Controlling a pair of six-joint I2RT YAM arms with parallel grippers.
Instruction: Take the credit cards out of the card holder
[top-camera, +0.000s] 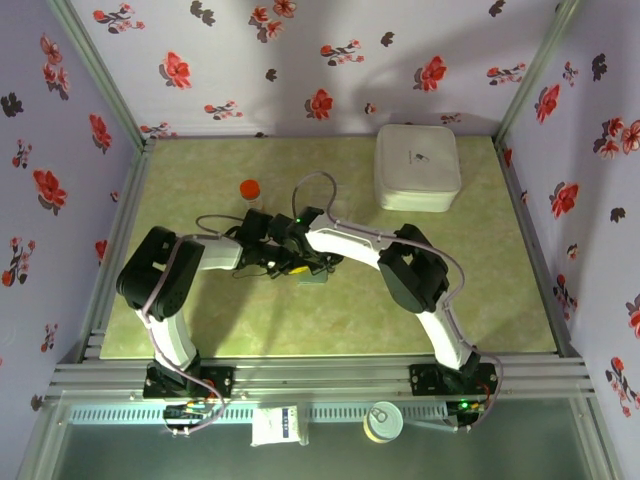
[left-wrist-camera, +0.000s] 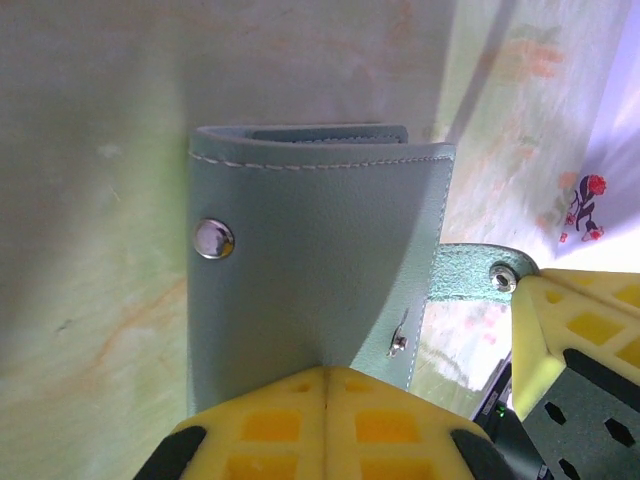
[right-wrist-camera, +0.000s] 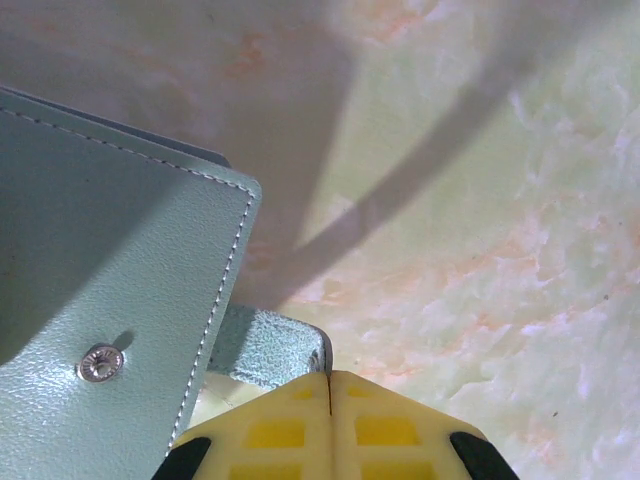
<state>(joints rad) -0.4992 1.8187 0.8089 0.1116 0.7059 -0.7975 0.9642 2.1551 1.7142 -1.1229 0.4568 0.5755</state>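
Observation:
The card holder (left-wrist-camera: 310, 250) is a grey-blue stitched wallet, folded shut and held just above the green table. It is a small patch (top-camera: 314, 279) under the two wrists in the top view. My left gripper (left-wrist-camera: 328, 370) is shut on the near edge of its panel. My right gripper (right-wrist-camera: 329, 375) is shut on the tip of the holder's snap strap (right-wrist-camera: 262, 345), and its yellow fingers (left-wrist-camera: 570, 330) show beside that strap (left-wrist-camera: 465, 270). A metal snap (left-wrist-camera: 213, 239) sits on the outer face. The credit cards are hidden.
A large white square box (top-camera: 417, 167) stands at the back right of the table. A small red-capped item (top-camera: 249, 189) sits behind the left wrist. Floral walls close in the back and both sides.

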